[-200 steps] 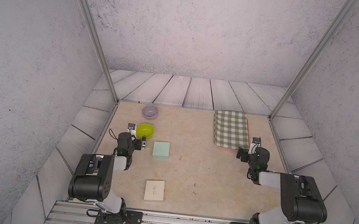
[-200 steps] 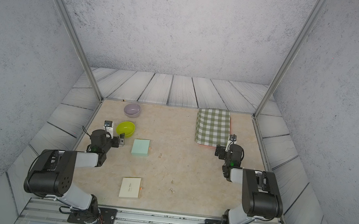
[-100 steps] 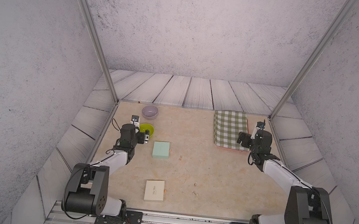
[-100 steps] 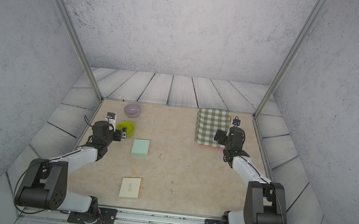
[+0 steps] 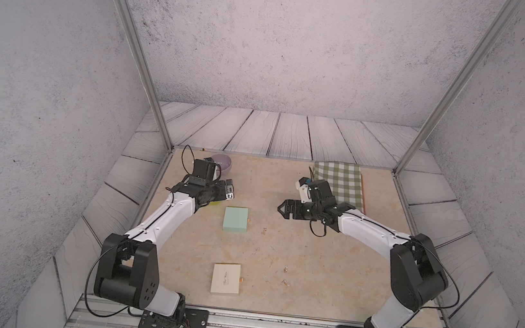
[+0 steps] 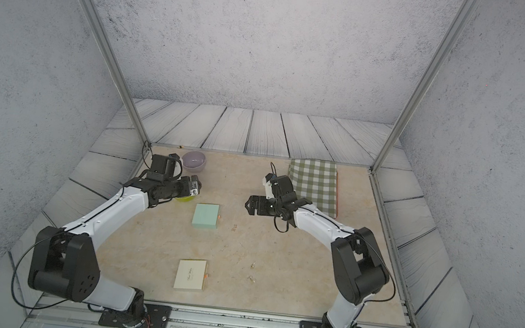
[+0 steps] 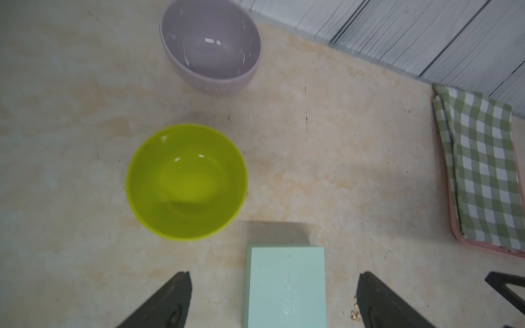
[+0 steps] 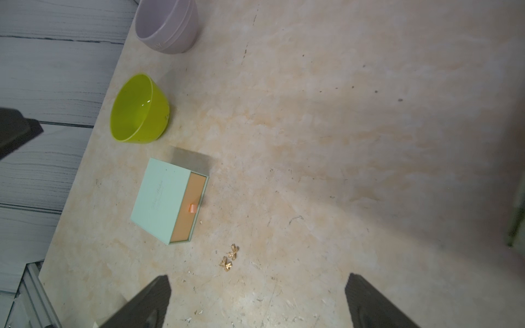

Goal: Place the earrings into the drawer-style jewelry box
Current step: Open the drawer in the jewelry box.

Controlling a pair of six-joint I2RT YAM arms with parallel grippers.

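Note:
The mint jewelry box lies left of centre, its orange drawer front and ribbon pull facing a gold pair of earrings. Two silvery earrings lie nearer the front. My left gripper hangs open above the green bowl, holding nothing. My right gripper is open and empty, raised over the table right of the gold pair.
A cream flat box lies near the front edge. A green bowl and a purple bowl stand at the back left. A checked cloth lies at the back right.
Both arms have unfolded from their low rest and reached out over the table. The left gripper now covers the green bowl in the top views; the right moved toward the centre.

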